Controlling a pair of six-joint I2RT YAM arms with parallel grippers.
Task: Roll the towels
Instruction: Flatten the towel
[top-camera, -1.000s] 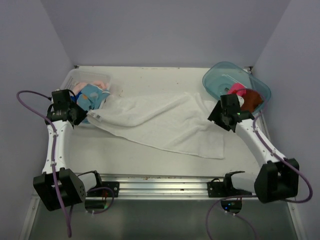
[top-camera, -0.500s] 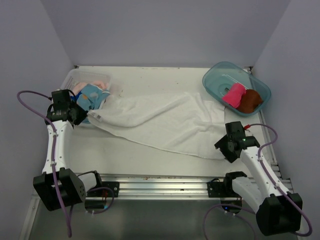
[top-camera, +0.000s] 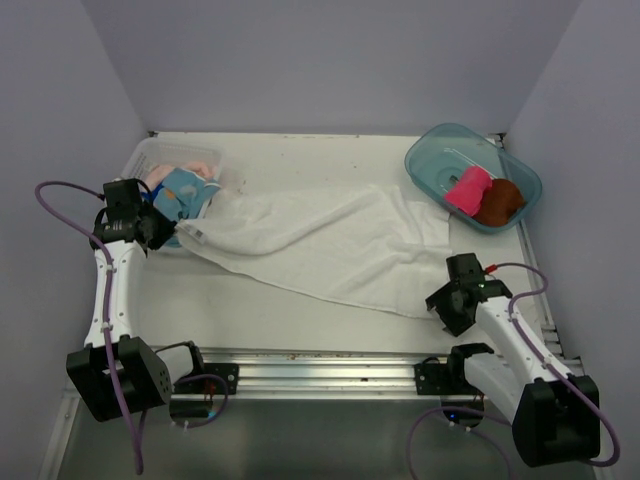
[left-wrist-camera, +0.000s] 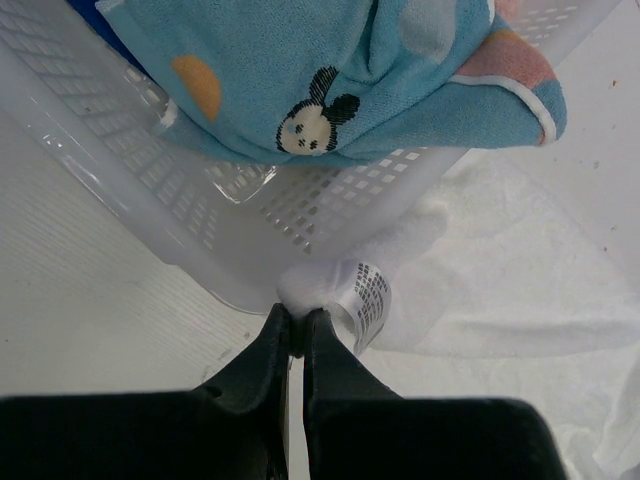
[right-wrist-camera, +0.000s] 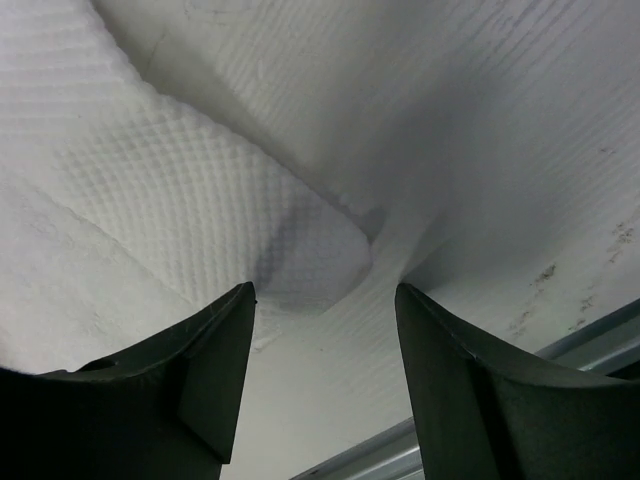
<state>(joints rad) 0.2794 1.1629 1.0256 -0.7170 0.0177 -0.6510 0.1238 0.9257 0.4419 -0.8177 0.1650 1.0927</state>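
My jaws are black on both sides. The white towel (top-camera: 330, 250) shows a fine waffle weave up close, and its label (left-wrist-camera: 368, 295) is white with black print. The light blue towel (left-wrist-camera: 330, 80) carries a black-eared cartoon mouse face, with orange and pink patches edged in white. The basket (left-wrist-camera: 110, 170) is white lattice. The tub (top-camera: 440, 150) is clear teal, the hot pink towel (top-camera: 467, 188) vivid beside the brown towel (top-camera: 500, 202). The bench (top-camera: 300, 310) is white, faintly speckled.

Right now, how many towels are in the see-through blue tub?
2: the pink towel and the brown towel beside it, in the tub's front half. More could hide underneath.
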